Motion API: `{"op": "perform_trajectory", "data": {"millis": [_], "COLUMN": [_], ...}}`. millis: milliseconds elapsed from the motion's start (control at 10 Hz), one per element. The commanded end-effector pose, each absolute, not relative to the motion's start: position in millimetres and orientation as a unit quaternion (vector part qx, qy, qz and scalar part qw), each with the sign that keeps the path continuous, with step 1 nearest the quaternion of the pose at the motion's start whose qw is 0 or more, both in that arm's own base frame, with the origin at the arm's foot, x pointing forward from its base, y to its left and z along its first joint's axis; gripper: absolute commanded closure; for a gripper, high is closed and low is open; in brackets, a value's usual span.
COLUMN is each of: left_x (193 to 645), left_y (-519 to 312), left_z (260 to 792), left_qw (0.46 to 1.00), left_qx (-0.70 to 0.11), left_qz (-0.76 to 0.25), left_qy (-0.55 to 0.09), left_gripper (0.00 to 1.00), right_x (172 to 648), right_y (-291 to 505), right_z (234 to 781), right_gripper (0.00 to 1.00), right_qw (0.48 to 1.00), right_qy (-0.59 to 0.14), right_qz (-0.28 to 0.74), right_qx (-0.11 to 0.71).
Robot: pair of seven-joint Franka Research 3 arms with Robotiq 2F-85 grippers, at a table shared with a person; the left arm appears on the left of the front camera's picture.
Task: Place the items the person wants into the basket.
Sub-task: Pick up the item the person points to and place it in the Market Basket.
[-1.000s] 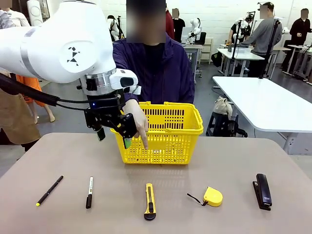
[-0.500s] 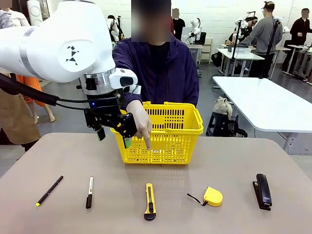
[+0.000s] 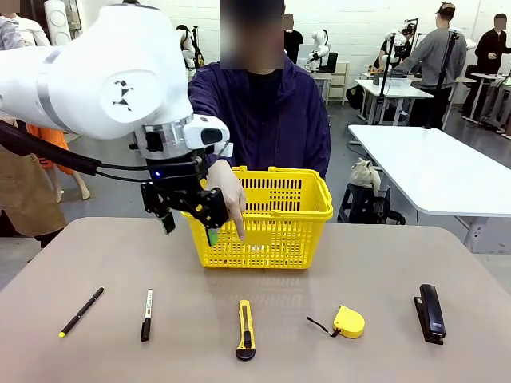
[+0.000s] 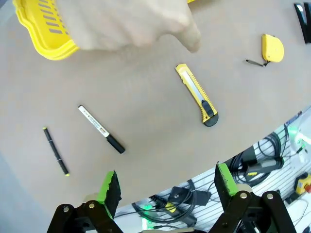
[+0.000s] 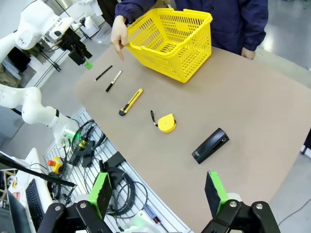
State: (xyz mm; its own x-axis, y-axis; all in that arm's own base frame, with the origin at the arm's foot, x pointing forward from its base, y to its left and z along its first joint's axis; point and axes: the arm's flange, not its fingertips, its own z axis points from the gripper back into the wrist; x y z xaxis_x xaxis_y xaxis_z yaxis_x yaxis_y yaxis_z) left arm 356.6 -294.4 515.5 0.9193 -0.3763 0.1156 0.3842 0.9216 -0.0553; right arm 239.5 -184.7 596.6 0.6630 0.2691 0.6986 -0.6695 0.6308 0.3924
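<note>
The yellow basket (image 3: 275, 215) stands at the table's middle back. In front of it lie, from left to right, the thin black pen with a yellow tip (image 3: 81, 311), the yellow-and-black utility knife (image 3: 246, 329) and the yellow tape measure (image 3: 348, 321). The person (image 3: 267, 120) points one hand (image 3: 230, 203) down in front of the basket's left corner, toward the knife. My left gripper (image 3: 189, 227) hangs open and holds nothing, just left of that hand. Its wrist view looks down on the knife (image 4: 197, 94), the pen (image 4: 55, 151) and the hand (image 4: 131, 24). My right gripper (image 5: 158, 190) is open high above the table's right end.
A black marker with a white band (image 3: 146, 314) lies between pen and knife. A black stapler (image 3: 429, 313) lies at the right. The right wrist view shows the basket (image 5: 170, 36), knife (image 5: 131, 102), tape measure (image 5: 166, 123) and stapler (image 5: 210, 145), with cables off the near table edge.
My left arm has shifted slightly to the right and a little lower, closer to the basket's corner. The person's pointing hand stays where it was.
</note>
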Motion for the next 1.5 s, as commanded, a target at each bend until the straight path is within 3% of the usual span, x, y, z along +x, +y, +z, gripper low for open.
{"op": "perform_trajectory", "data": {"millis": [0,400,1400], "left_x": [348,351,364], "left_y": [-339,-379,-404], "left_z": [482,411,319], "left_qw": [0.991,0.997,0.998], "left_qx": [-0.003,0.006,0.007], "left_qz": [-0.118,0.027,0.027], "left_qy": [-0.059,-0.076,-0.062], "left_gripper": [0.00,0.00,0.00], "right_x": [240,240,240], "right_y": [-185,-185,-185], "right_z": [597,597,597], "right_gripper": [0.00,0.00,0.00], "right_qw": [0.842,0.842,0.842], "right_qy": [-0.312,-0.312,-0.312], "right_qz": [0.280,0.280,0.280], "right_qx": [0.338,0.338,0.338]}}
